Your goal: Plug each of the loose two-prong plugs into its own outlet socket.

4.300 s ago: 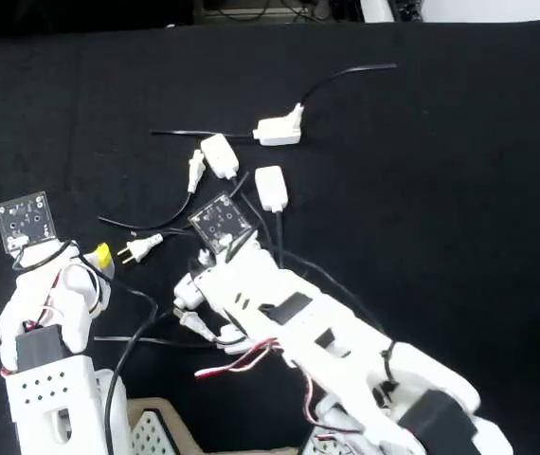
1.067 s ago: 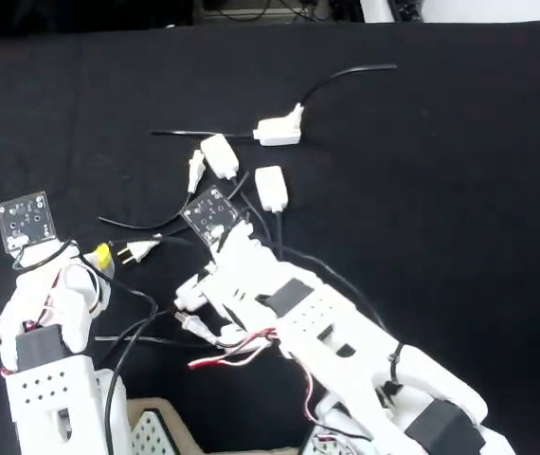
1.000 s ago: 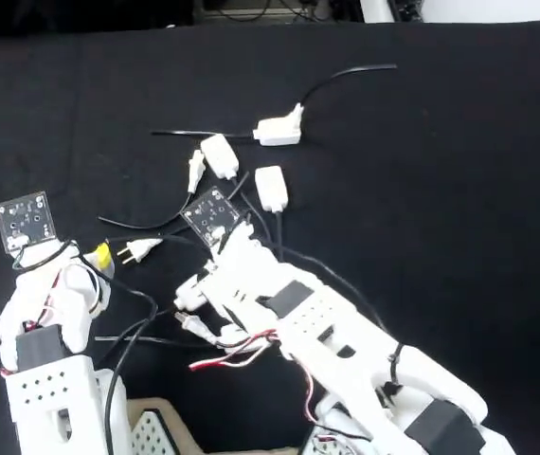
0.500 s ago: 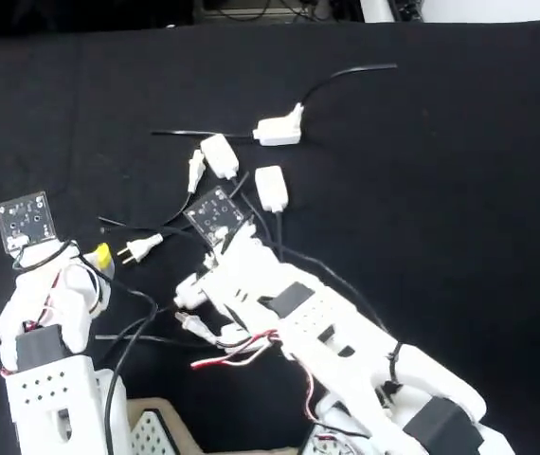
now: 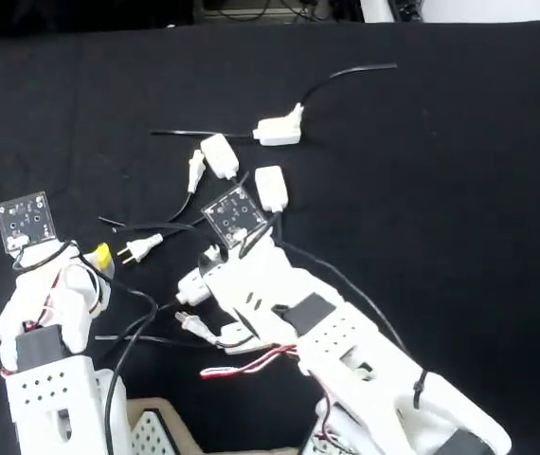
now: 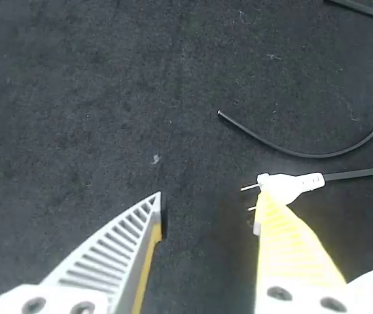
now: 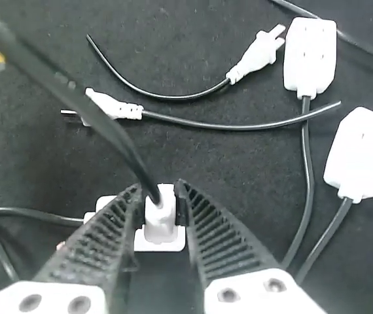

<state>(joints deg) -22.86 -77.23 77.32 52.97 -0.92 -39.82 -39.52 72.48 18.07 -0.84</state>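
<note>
Right pincer (image 7: pixel 157 191) clamps what looks like a white plug (image 7: pixel 160 226); left pincer (image 6: pixel 209 203) is part open, empty.

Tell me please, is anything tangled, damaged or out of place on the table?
Nothing looks damaged or spilled. There is only a little mess: one plug cord crosses a socket cord near the right tool, which is shut on a plug.
</note>
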